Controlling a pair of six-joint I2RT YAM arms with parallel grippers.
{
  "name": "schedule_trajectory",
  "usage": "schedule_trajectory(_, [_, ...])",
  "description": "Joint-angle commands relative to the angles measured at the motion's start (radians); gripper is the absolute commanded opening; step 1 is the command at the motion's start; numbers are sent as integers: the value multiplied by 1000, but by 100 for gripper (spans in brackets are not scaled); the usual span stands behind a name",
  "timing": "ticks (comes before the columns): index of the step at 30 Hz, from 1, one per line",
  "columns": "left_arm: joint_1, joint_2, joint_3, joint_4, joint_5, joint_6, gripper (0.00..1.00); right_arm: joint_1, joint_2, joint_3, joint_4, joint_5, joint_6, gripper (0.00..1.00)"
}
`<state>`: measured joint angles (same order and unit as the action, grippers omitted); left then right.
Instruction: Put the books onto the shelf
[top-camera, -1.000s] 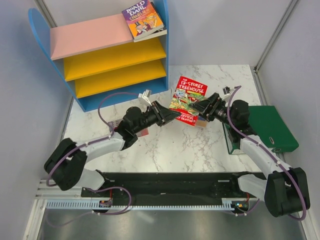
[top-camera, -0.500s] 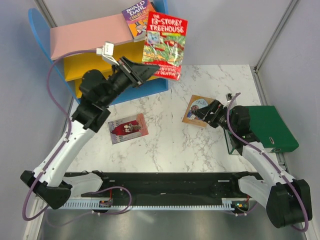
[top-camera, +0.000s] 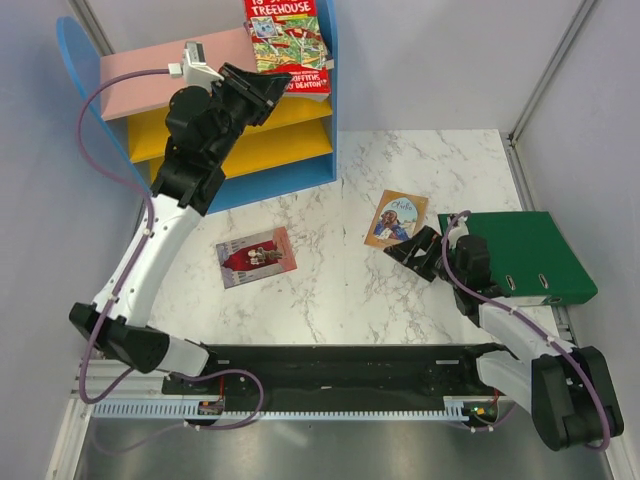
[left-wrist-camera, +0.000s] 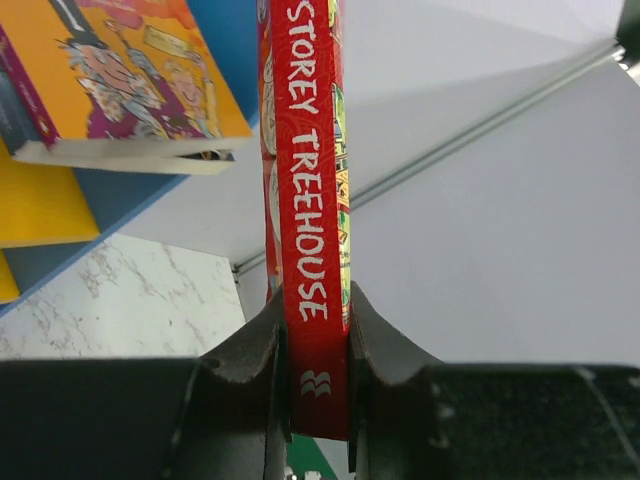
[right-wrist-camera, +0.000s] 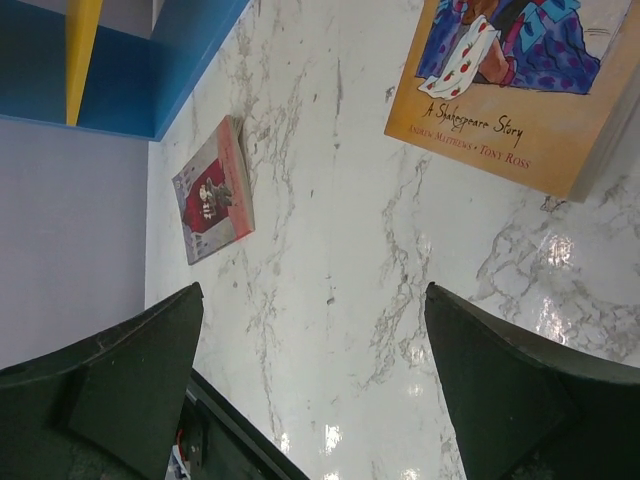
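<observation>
The left end effector (left-wrist-camera: 315, 365) is clenched across the thickness of the Treehouse book (top-camera: 290, 40), pinching it at the bottom of the spine. That probably leaves most of the book free to go down without the fingers meeting the board. The book hangs over the right end of the shelf (top-camera: 170, 70) top, by the Charlie book (left-wrist-camera: 110, 80) lying there. Whether the two touch I cannot tell.

The right end effector (top-camera: 415, 250) is released, jaws wide, low over the counter (top-camera: 330, 290) in front of the shelf and to its right. It is just short of the tan book (top-camera: 397, 218), likely lined up to take it. The pink book (top-camera: 256, 256) lies flat in front of the shelf, so three books are not yet shelved. The binder (top-camera: 530, 255) lies well right of the shelf.
</observation>
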<state>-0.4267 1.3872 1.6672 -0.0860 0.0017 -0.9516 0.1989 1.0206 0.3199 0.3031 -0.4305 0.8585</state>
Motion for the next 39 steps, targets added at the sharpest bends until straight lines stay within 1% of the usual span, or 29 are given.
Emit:
schedule_trajectory(1, [55,74,114,81,-13,-87,2,0,27,-15,85,12,-18,98])
schedule_trajectory(2, [66,113,133,110,-5,-123,2,0,30,-18,88,12,-18,98])
schedule_trajectory(6, [101,214,230,140,67,-180,2,0,45,-22,97,9,-13,98])
schedule_trajectory(10, [118,271,287,196,90,-231,2,0,68,-28,114,4,-7,98])
schedule_trajectory(13, [128,320,342,196,104,-268,2,2,84,-27,120,-1,-6,98])
schedule_trajectory(17, [146,363,376,216,122,-360,2,2,99,-25,125,-4,-4,98])
schedule_trajectory(21, [152,412,423,206,130,-377,2,2,113,-25,126,-7,-3,98])
schedule_trajectory(26, [152,429,414,230,107,-385,2,2,121,-27,128,-13,2,98])
schedule_trajectory(30, [163,492,520,146,136,-403,2,2,115,-30,128,-11,4,98])
schedule_trajectory(36, [172,539,539,126,192,-461,18,2,122,-28,126,-13,4,98])
schedule_trajectory(39, [174,543,537,109,201,-472,21,2,122,-28,126,-14,5,98])
